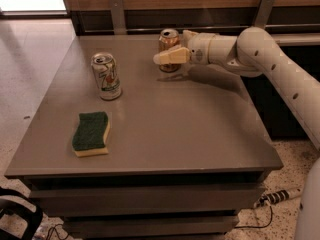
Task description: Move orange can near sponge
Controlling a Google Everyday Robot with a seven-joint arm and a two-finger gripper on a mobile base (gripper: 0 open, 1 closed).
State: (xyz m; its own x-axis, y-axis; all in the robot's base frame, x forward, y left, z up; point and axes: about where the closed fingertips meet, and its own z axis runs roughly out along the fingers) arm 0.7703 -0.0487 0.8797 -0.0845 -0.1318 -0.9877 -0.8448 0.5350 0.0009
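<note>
I am reaching in from the right with the arm (270,59) stretched low over the back of the table (190,129), because the orange can (168,40) is standing upright near the far edge. I am judging that a sideways approach at mid-body is the way to take it without tipping it. The claw (169,55) is sitting level with the can's lower half, lying across its front and touching it or just short of that. It is not clenched on the can but still wide open. The sponge (91,133) is lying flat, green side up, near the front left corner, well apart from the can. The white can (106,76) is standing upright roughly between the two, so I am planning to carry the orange can past it on the right
</note>
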